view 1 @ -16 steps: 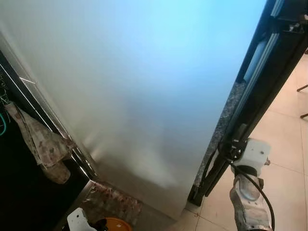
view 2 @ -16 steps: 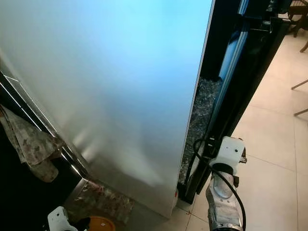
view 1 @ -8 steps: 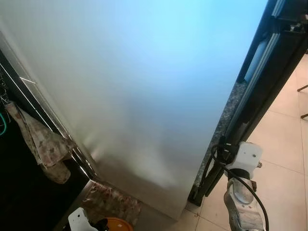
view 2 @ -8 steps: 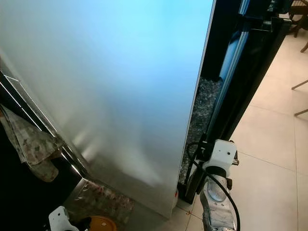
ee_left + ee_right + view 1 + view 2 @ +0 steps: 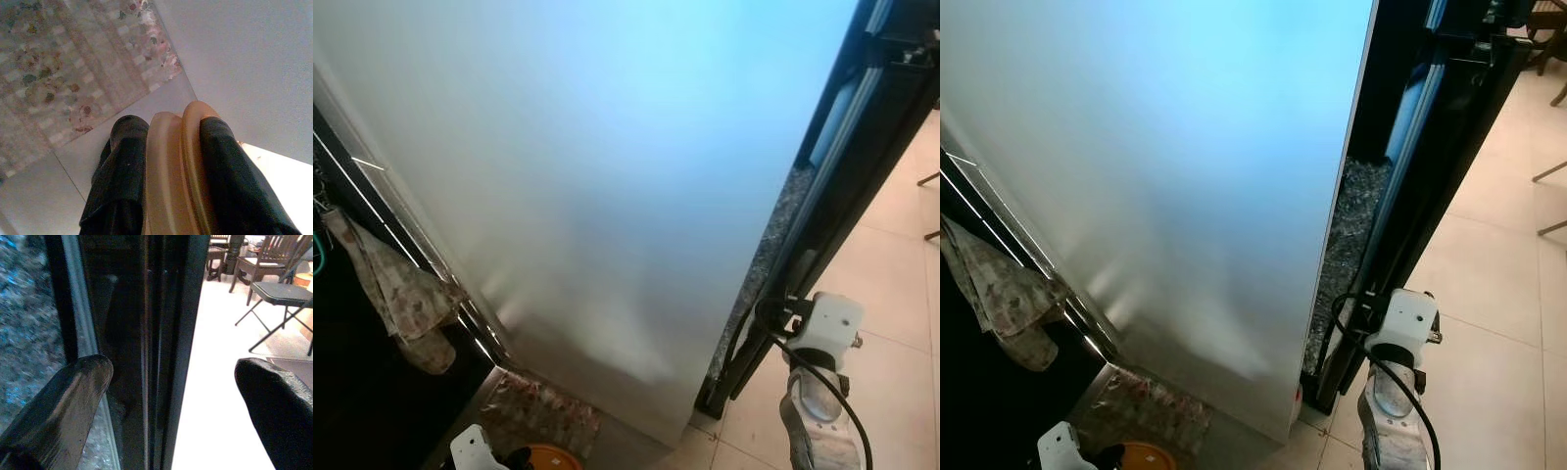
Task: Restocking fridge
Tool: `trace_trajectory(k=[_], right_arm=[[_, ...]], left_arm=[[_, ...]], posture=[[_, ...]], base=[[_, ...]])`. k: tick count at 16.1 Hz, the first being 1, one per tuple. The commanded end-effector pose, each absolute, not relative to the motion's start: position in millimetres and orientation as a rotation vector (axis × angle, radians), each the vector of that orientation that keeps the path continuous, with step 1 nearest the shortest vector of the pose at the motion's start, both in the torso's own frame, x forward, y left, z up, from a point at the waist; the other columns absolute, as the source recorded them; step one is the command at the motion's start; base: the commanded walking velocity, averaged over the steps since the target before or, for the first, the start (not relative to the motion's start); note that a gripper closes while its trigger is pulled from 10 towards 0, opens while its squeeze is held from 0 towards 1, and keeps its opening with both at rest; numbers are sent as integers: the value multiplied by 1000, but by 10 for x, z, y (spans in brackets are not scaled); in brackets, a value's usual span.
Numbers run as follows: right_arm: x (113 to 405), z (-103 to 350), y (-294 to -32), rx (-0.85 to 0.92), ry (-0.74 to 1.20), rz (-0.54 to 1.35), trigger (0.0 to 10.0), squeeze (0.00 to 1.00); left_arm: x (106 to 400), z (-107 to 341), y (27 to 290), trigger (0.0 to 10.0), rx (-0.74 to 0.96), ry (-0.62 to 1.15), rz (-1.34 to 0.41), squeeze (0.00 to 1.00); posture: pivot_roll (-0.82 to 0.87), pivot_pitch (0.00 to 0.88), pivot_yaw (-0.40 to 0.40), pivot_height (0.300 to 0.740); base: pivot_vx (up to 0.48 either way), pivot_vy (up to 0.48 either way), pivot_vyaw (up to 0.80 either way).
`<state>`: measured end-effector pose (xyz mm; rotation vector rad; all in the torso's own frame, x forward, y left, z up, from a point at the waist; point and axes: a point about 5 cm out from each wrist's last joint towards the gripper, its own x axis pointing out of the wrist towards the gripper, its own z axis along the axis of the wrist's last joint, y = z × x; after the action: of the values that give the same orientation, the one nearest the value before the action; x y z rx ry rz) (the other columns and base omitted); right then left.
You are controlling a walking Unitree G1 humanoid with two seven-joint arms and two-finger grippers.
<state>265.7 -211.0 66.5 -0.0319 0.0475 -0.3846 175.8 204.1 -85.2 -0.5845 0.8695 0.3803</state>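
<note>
The left gripper [image 5: 168, 171] is clamped on an orange disc [image 5: 178, 166], edge-on between the two black fingers [image 5: 122, 171], low at the robot's left near the floor; in the head views the disc shows as an orange curve [image 5: 553, 458] beside the white wrist. Under it lie pale tiles and a flowered mat [image 5: 73, 58] at the foot of the fridge [image 5: 607, 176]. What the disc is I cannot tell, perhaps a lid or a shallow tub; it looks like stiff, light, smooth plastic, so a rim grip may slip if it is tilted; hold across the rim and keep it level.

The right gripper [image 5: 171, 396] is spread wide and empty, its fingers either side of a dark door edge [image 5: 161, 333]; the right arm [image 5: 822, 392] is raised beside that black door [image 5: 862, 166], just right of the fridge's steel side, with speckled stone [image 5: 1347, 225] between them. The door will be heavy and rigid; best taken at its free edge, judged from here. A cloth [image 5: 406, 304] hangs at far left; chairs [image 5: 274, 284] stand well off on the tiles.
</note>
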Motion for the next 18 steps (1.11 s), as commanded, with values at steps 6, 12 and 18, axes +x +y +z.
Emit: trace_trajectory(k=[6, 12, 18], right_arm=[[2711, 707, -2127, -34, 41, -379, 10000, 0], [2784, 732, -2121, -36, 35, -360, 10000, 0], [2819, 753, -2139, -37, 23, -369, 10000, 0]], left_arm=[[1707, -876, 2051, 10000, -573, 894, 385, 0], [1721, -868, 2060, 10000, -574, 889, 387, 0], [1734, -865, 2043, 10000, -574, 887, 376, 0]], posture=[[-50, 4, 71, 740], [-46, 5, 71, 740], [-41, 8, 72, 740]], base=[[0, 0, 0], [0, 0, 0], [0, 0, 0]])
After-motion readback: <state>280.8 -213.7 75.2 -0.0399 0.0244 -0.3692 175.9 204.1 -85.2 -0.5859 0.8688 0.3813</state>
